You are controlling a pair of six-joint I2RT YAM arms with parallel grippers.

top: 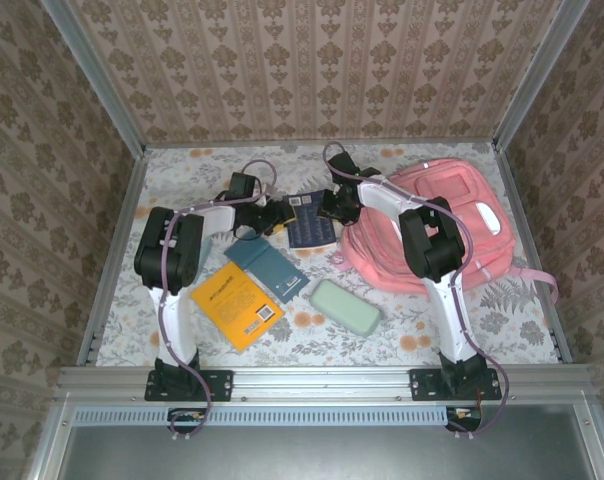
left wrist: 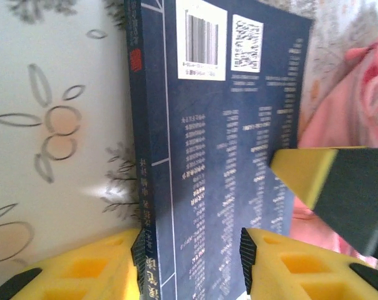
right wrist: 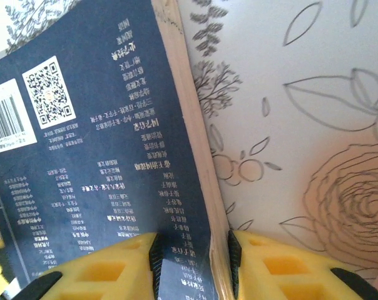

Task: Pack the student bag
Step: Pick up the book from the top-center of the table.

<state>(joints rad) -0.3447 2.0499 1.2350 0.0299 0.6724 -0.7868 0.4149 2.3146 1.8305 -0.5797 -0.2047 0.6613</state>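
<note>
Left gripper (left wrist: pixel 189 269) and right gripper (right wrist: pixel 192 265) straddle blue book (top: pixel 310 225); cannot tell whether clamped. Step: book pickup. Next, likely: close grippers on book.

Navy book (left wrist: pixel 220 156) cover smooth, faintly glossy paper; student bag (top: pixel 378 256) soft pink cloth

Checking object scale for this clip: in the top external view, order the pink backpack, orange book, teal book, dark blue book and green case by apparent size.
1. pink backpack
2. orange book
3. teal book, green case and dark blue book look alike, too close to rank.
</note>
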